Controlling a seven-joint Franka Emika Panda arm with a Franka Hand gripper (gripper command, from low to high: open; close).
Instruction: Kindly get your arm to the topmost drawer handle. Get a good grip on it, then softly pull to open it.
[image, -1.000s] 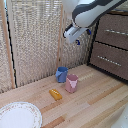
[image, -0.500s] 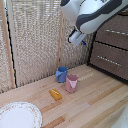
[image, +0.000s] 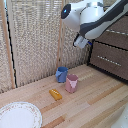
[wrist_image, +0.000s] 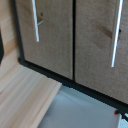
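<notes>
Hanging clear of the cabinet, the gripper (image: 86, 43) touches nothing. A blue tip shows below the wrist in the exterior view, and the jaws stand wide apart.

- Behind it the arm (image: 95, 17) bends across the top of the picture, with its black, blue-ringed cap (image: 66, 10) turned toward the camera. The wrist hangs down in front of the cabinet's near corner.
- The drawer handle (image: 118, 33) is the upper of two silver bars visible on the exterior view's right. It lies near the gripper, off to that side, and apart from it. The arm hides the cabinet's top, so whether another front sits above cannot be told.
- The drawer (image: 112, 39) has a dark brown front and looks shut flush.
- The wrist view faces two brown fronts, each with a silver bar.

Handling, as a judgement: the bar is stiff, thin metal and probably slick. It is best pinched at mid-length so the drawer runs straight. Wood on runners may stick at first, so a slow, level pull suits it.

A blue cup (image: 61, 74) and a pink cup (image: 71, 83) stand well below on the table (image: 95, 107).
</notes>
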